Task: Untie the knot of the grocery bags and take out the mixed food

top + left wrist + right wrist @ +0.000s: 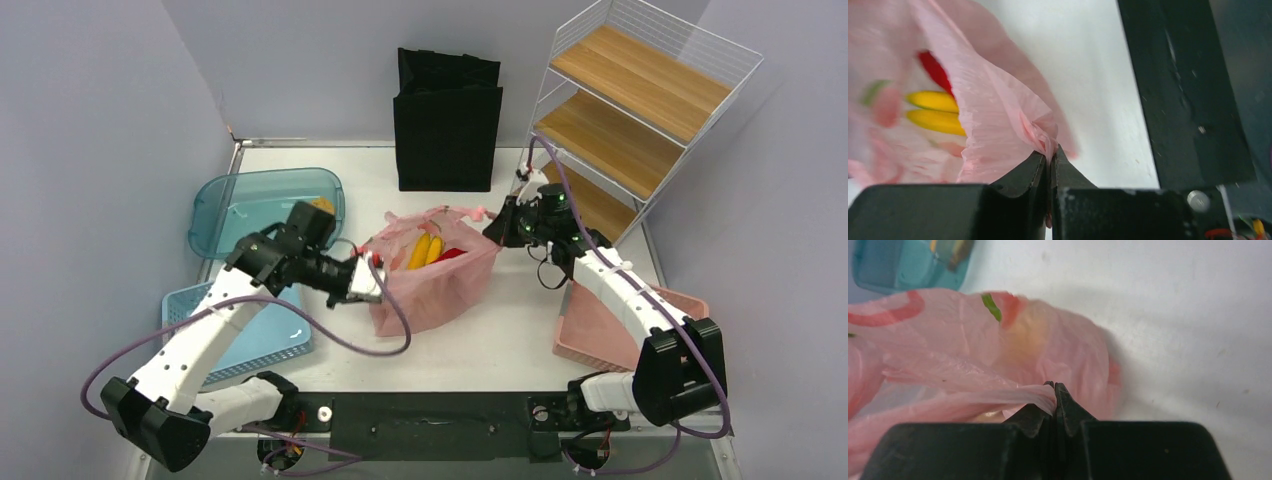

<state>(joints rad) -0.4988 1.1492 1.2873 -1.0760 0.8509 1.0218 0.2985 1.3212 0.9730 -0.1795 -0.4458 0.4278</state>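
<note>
Two clamps on the grocery bag, centre of bench — left pincer pinching its left rim, right pincer its right rim. Bench bare in front; black tote well behind.

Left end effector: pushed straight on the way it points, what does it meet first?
The pink grocery bag: the left end effector is shut on its edge, with more bag film seemingly straight ahead.
</note>
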